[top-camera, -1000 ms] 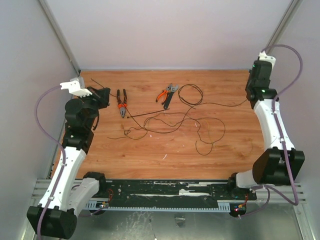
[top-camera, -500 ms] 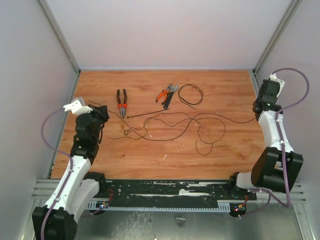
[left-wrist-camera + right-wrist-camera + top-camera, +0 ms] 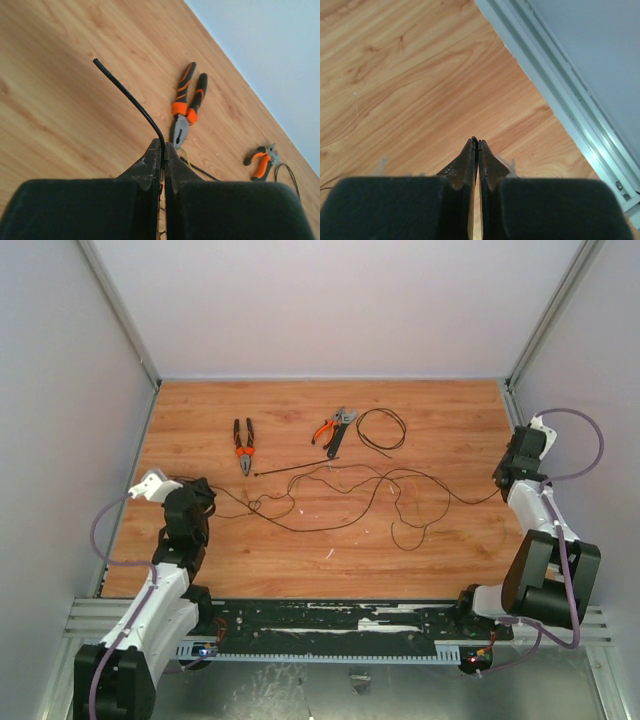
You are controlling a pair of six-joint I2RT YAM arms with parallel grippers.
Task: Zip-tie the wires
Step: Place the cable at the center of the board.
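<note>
At the left edge of the counter (image 3: 450,410): left claw (image 3: 203,497), jaws fully closed and pinching one end of the wires (image 3: 350,490), with a short stub curving up past the fingertips. Risk: so thin a strand could slip out under tension.

Far left quarter: pliers (image 3: 243,445), lying flat and untouched. Orange-and-black handles, grey steel nose.

Mid-counter: zip tie (image 3: 296,467), lying loose just beside the wires' far side and held by neither claw. Risk: with both claws occupied, nothing was free to fetch it. A straight, stiff black strip.

Wires: slack loops sprawled across the middle, from edge to edge. Risk: likely to snag or knot if drawn taut. Glossy and very thin.

Far middle: cutters (image 3: 335,427) with orange grips, beside a small black coil (image 3: 382,428).

Right edge: right claw (image 3: 498,490), closed tight. A black tip showed between its fingertips, seemingly the wires' other end.

Counter: smooth wood-grain surface.
</note>
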